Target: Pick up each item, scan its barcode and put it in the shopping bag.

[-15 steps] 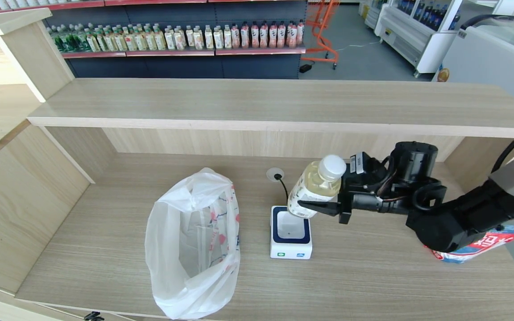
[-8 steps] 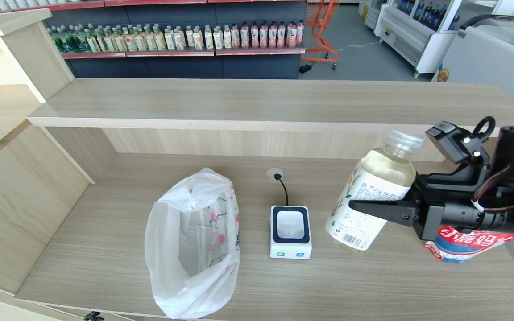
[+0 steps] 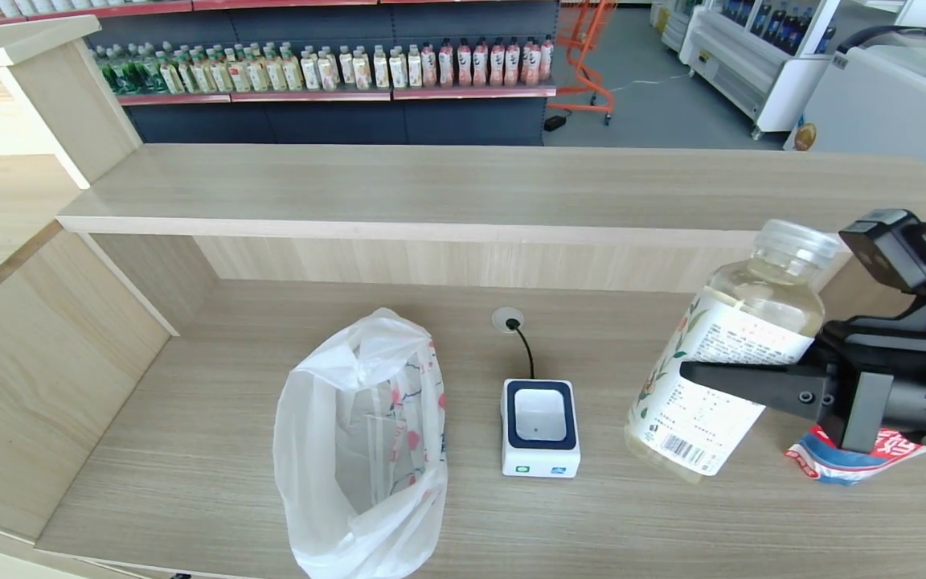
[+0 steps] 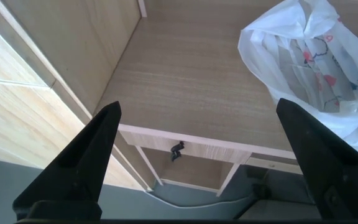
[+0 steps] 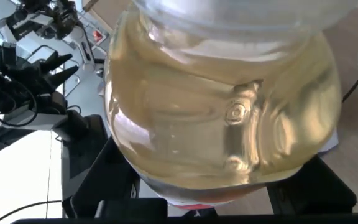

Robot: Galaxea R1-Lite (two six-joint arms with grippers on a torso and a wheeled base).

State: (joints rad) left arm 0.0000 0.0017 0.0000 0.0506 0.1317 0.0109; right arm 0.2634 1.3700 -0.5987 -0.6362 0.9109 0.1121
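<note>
My right gripper (image 3: pixel 760 378) is shut on a clear bottle (image 3: pixel 724 354) of pale yellow drink with a white label and white cap. It holds the bottle tilted in the air, to the right of the white scanner (image 3: pixel 541 427), barcode facing up and toward me. Up close the bottle (image 5: pixel 222 106) shows its pale liquid. The white plastic shopping bag (image 3: pixel 366 450) stands open to the left of the scanner. My left gripper (image 4: pixel 201 155) hangs open off the counter's front edge, with the shopping bag (image 4: pixel 309 62) beyond it.
A red, white and blue snack packet (image 3: pixel 841 458) lies on the counter under my right arm. The scanner's black cable (image 3: pixel 523 350) runs to a grommet at the back. A raised wooden ledge (image 3: pixel 463 193) borders the counter behind, a side wall (image 3: pixel 45 378) on the left.
The right gripper carried the bottle from above the scanner to the right and nearer to me. The head view shifted slightly too.
</note>
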